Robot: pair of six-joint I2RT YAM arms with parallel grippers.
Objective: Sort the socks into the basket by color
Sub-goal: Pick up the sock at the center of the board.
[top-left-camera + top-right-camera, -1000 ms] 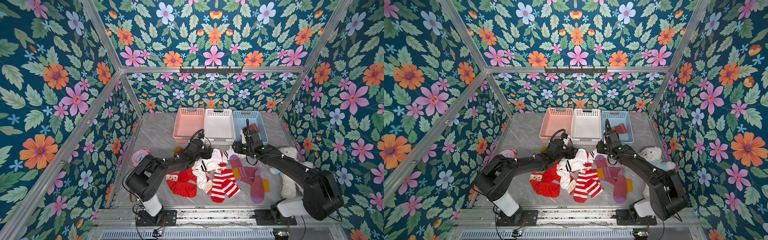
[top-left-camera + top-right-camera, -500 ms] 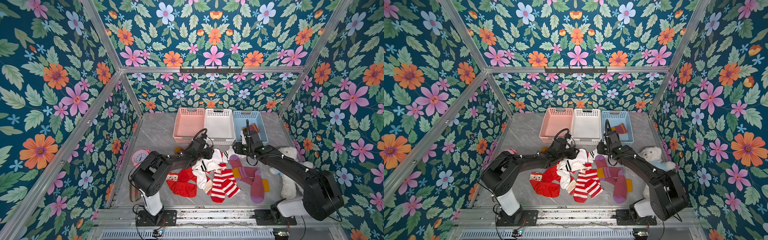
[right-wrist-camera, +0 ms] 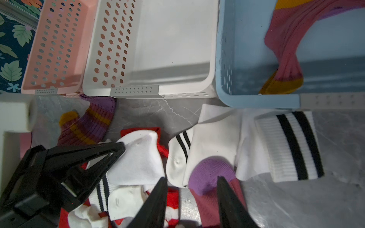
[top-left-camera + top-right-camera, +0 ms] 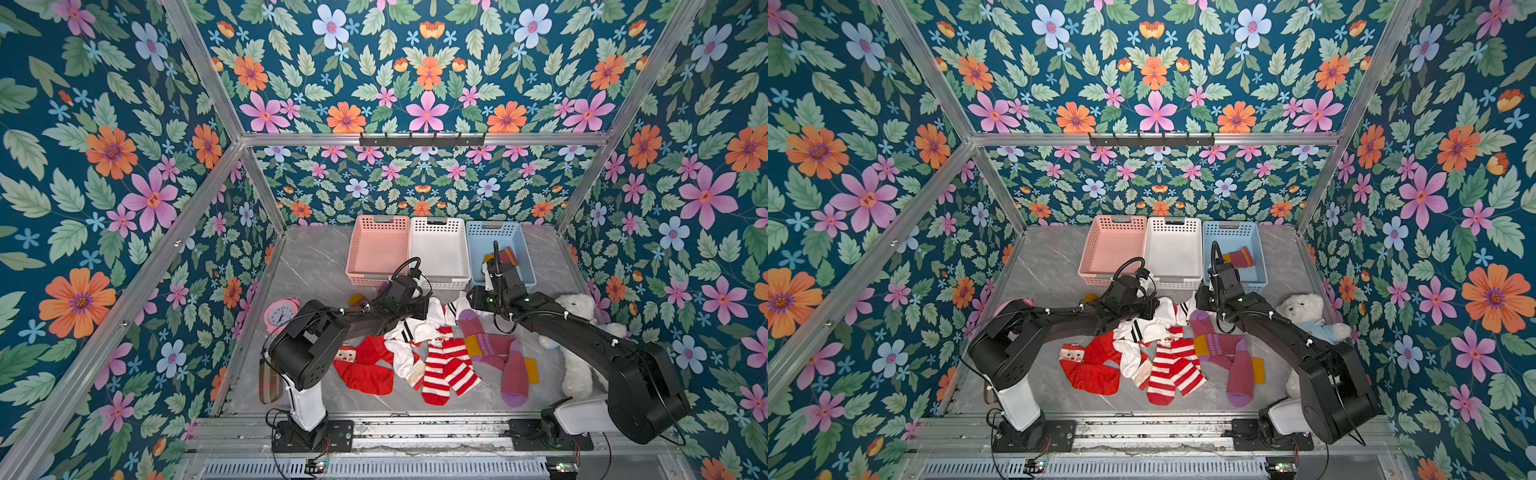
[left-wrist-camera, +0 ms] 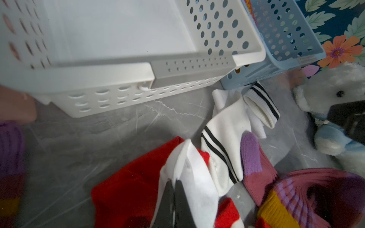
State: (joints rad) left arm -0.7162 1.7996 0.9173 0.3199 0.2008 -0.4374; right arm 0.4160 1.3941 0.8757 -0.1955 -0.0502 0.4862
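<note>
White basket (image 4: 438,226): in both top views it stands at the back of the bench (image 4: 307,266), with a pink basket (image 4: 376,226) and a blue basket (image 4: 492,230) against its two sides.
Socks (image 4: 440,365): heaped on the bench just in front of the white basket, with red, striped, white and maroon ones overlapping. The heap lies as it did a second ago.
Left arm (image 4: 361,318): the big joint above its base has swung toward the heap since the earlier frame. That uncovers a plaid case (image 4: 268,382) well in front of the white basket. The finger state is hidden here.
Mustard-banded sock (image 4: 1239,257): in a top view it lies alone inside the blue basket.
Left fingers (image 5: 177,189): both wrist views show them pressed together on a peaked fold of a white sock (image 5: 195,173), just in front of the white basket's near wall.
Right fingers (image 3: 161,191): in the right wrist view they stand apart on either side of the purple toe of a maroon sock (image 3: 209,171), gripping nothing.
Purple sock (image 3: 88,122): the right wrist view shows it against the white basket's front corner. In the top views the left arm hides most of it.
</note>
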